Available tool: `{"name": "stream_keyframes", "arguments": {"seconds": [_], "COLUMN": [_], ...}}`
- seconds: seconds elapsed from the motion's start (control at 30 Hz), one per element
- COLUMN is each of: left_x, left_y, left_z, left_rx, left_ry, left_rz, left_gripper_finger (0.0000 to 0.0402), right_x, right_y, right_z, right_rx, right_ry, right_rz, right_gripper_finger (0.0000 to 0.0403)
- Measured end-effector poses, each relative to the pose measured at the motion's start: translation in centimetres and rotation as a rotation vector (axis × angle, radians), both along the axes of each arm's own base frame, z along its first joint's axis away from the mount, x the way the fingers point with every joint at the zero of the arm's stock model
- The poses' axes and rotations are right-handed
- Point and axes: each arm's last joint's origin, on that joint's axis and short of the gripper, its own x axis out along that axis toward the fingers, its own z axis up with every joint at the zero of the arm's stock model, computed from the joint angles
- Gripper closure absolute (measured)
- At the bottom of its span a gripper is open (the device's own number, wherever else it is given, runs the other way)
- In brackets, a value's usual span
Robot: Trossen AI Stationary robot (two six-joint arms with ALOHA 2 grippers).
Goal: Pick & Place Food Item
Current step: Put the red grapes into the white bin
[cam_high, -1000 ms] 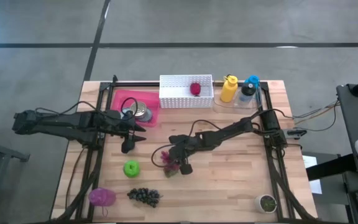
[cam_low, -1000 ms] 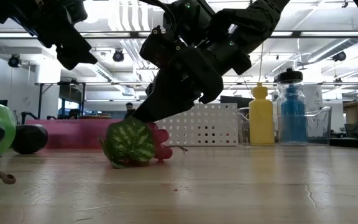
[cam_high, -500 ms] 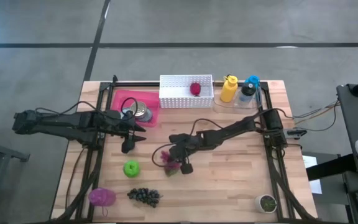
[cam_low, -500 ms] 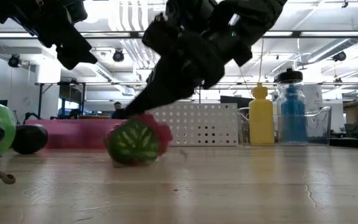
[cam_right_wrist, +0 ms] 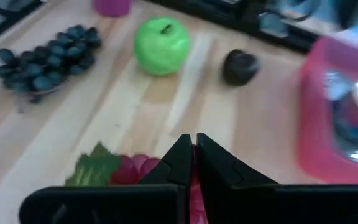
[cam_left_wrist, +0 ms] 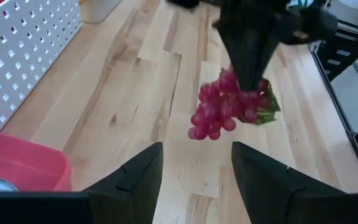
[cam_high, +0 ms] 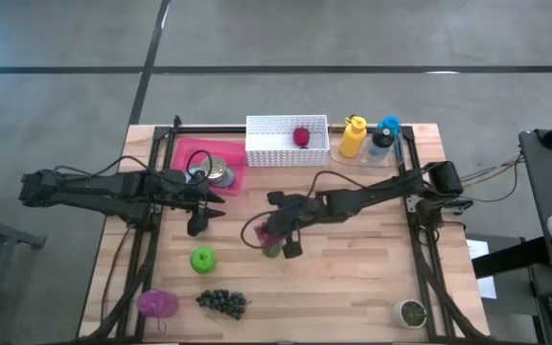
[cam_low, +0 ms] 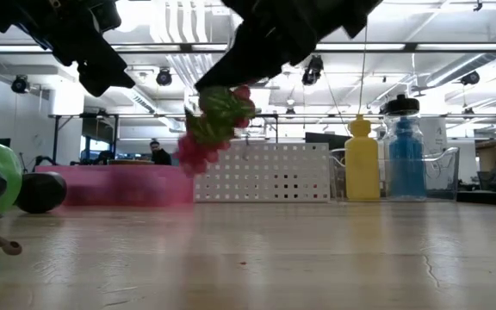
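Red grapes (cam_low: 215,120) with green leaves hung in the air, clamped between the closed fingers of my right pincer (cam_high: 278,233), clear of the wooden table (cam_high: 353,278). Landmark: the green apple (cam_high: 202,259). The bunch hung just to its right and a little farther back. My left pincer (cam_high: 202,215) hovered behind the apple, fingers spread and empty. Nearer than the apple lay dark grapes (cam_high: 221,302), and farthest back stood the white perforated basket (cam_high: 276,151).

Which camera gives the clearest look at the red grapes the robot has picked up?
The left wrist view: the red grapes hang unobstructed under the right gripper. The low view shows them blurred, the high view mostly hidden, the right wrist view only a sliver.
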Motion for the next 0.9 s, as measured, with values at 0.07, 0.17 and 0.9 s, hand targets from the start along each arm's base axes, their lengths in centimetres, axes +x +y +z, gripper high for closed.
{"name": "stream_keyframes", "arguments": {"seconds": [0.07, 0.17, 0.9], "left_x": [0.0, 0.0, 0.0], "left_y": [0.0, 0.0, 0.0], "left_z": [0.0, 0.0, 0.0], "left_rx": [0.000, 0.000, -0.002], "left_ry": [-0.001, -0.002, -0.008], "left_rz": [0.000, 0.000, 0.002], "left_gripper_finger": [0.0206, 0.0209, 0.0208], "right_x": [-0.4, -0.9, -2.7], "right_y": [-0.2, -0.6, -11.3], "right_z": [0.7, 1.9, 6.3], "right_rx": [-0.043, -0.089, -0.179], "right_ry": [-0.001, -0.023, -0.175], "right_rz": [-0.031, -0.075, -0.520], "right_gripper_finger": [0.0390, 0.0390, 0.0390]}}
